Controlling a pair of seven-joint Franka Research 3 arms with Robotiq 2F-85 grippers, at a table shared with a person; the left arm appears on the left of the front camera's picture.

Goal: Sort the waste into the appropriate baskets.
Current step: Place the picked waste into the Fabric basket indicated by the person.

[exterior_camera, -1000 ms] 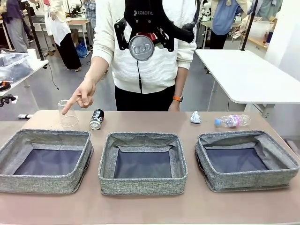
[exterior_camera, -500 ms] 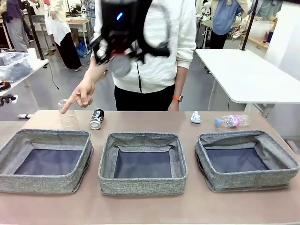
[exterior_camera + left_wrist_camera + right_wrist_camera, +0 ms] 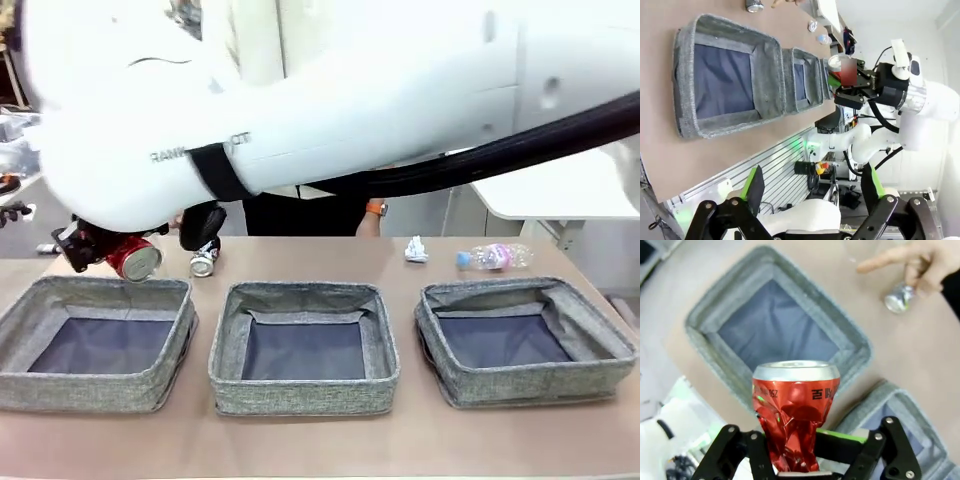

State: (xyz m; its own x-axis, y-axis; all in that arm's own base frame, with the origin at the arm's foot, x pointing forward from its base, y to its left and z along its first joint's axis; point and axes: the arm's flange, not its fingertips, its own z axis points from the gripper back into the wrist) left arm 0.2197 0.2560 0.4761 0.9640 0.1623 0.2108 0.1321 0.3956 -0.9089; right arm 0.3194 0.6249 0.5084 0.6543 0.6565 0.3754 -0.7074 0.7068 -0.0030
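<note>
My right arm sweeps across the front view from the right. Its gripper [image 3: 112, 254] is shut on the crushed red can [image 3: 136, 259], just above the far rim of the left basket [image 3: 100, 385]. In the right wrist view the red can [image 3: 792, 407] stands between the fingers of that gripper [image 3: 796, 462], over the left basket [image 3: 730, 307]. The middle basket [image 3: 305, 385] and right basket [image 3: 525, 380] hold nothing. A black-and-silver can [image 3: 204, 262], a paper wad [image 3: 417, 250] and a pink-labelled bottle [image 3: 495, 258] lie behind the baskets. My left gripper [image 3: 812, 186] is open and holds nothing.
A person's hand [image 3: 910, 262] points down beside the black-and-silver can [image 3: 898, 298]. A wrist with an orange watch [image 3: 377, 209] shows behind the arm. The large white arm [image 3: 350, 100] hides most of the far side. A white table [image 3: 570, 190] stands at the back right.
My right arm has swung from high at the centre down to the left, carrying the red can to the left basket's far rim. It now hides the person and the clear cup.
</note>
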